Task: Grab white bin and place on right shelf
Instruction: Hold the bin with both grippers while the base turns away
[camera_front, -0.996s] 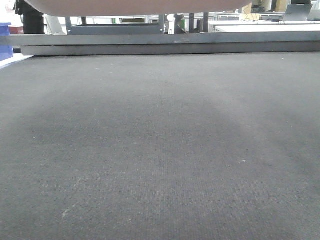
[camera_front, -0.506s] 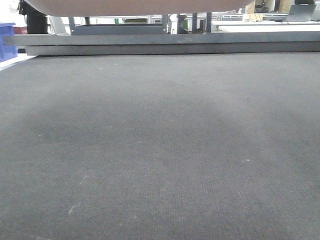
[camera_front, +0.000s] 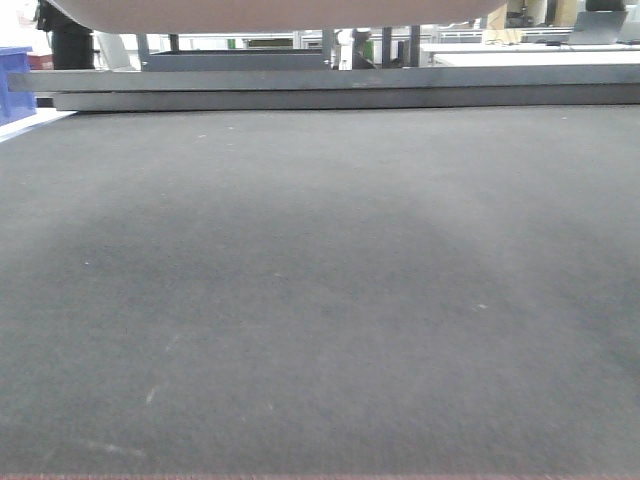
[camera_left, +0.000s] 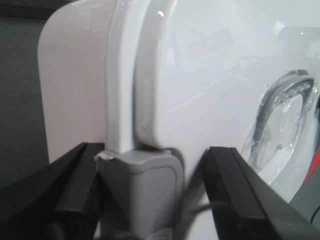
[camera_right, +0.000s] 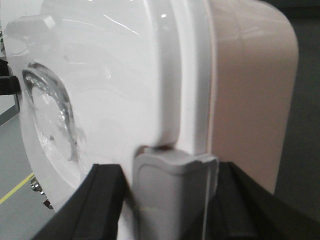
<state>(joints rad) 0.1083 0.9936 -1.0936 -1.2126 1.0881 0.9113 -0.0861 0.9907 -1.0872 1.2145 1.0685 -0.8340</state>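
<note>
The left pincer (camera_left: 152, 152) stands wide, its black fingers (camera_left: 75, 185) astride the grey latch (camera_left: 142, 195) at one end of the bin (camera_left: 75, 85). The body-side finger touches the latch, while the lid-side one stands off with a dark gap. Beyond the fingertips the pinkish body meets the glossy white lid (camera_left: 210, 75), whose recessed handle (camera_left: 282, 110) lies further out. The right pincer (camera_right: 167, 167) straddles the second latch (camera_right: 172, 190) at its own end of the bin, one finger flush against it and the other standing off. In the front view the bin shows only as a pale underside at the top edge, clear of the dark carpet (camera_front: 320, 300) beneath, with a metal rail (camera_front: 330, 88) and a blue crate (camera_front: 15, 85) beyond.
</note>
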